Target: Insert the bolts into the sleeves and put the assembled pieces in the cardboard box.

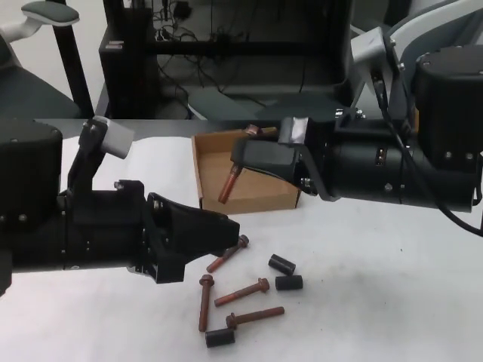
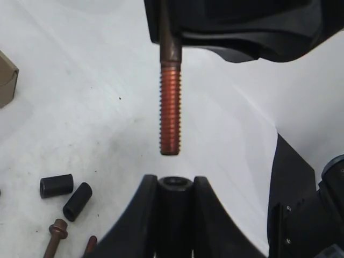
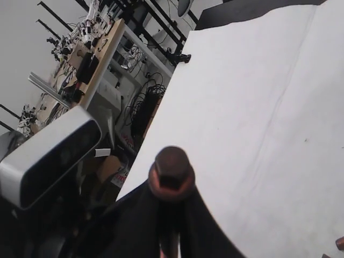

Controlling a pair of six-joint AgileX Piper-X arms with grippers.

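Right fingers (image 3: pixel 131 220) clamp the stiff bolt (image 2: pixel 170 107) near its head, left fingers (image 2: pixel 134 215) pinch the rigid sleeve (image 2: pixel 174 185) facing its tip

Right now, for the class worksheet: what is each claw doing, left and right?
Left claw: closed, holding a black sleeve.
Right claw: closed, holding a copper-coloured bolt.

Bolt (image 2: pixel 170 115) looking like coppery metal, threads shining dully; sleeve (image 2: pixel 174 184) showing matt black; cardboard box (image 1: pixel 260 192) looking plain brown, matt; bench (image 1: pixel 377 256) showing white, smooth, faintly scuffed.
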